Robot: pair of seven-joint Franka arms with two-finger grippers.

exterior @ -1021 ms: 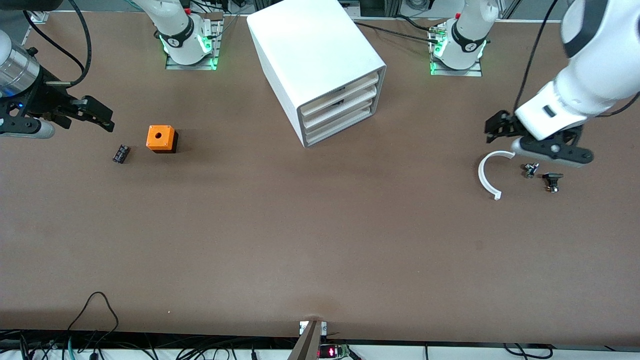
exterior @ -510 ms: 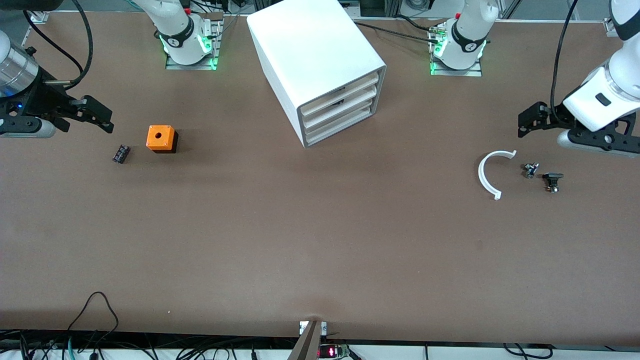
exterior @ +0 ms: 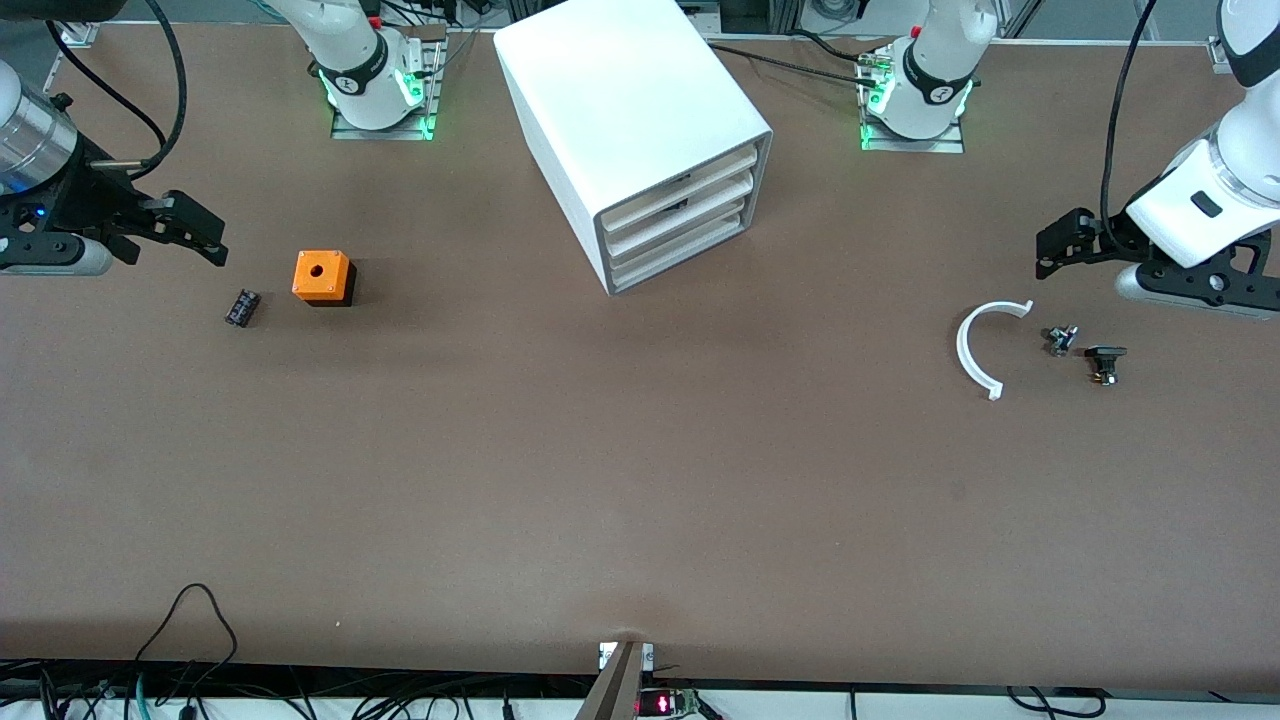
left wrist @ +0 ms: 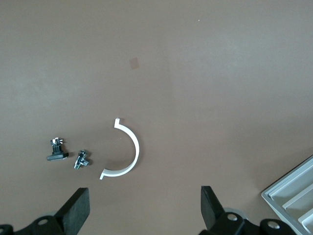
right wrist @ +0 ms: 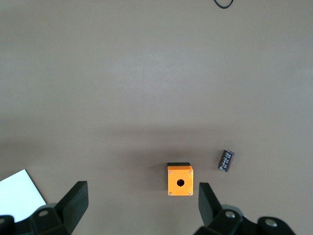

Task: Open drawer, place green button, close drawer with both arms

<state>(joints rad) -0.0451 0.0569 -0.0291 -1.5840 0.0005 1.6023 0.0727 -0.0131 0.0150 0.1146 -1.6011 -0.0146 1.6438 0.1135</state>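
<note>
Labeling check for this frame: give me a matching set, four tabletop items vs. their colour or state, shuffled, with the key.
Items:
1. cabinet
2. cube with a hole
3. curved strip
4. left gripper

Descriptions:
A. orange, toward the right arm's end
B. all three drawers shut
C. fingers open, nothing held
D. white half-ring lying flat beside two small dark parts

Pairs: 1-B, 2-A, 3-D, 4-C

We take the big white box cabinet as our landmark. Toward the right arm's end from it we find the orange cube with a hole, and just past that the small dark cylinder. Toward the left arm's end, nearer the front camera, we find the white curved plastic strip, then the small metal part and the small black part.
</note>
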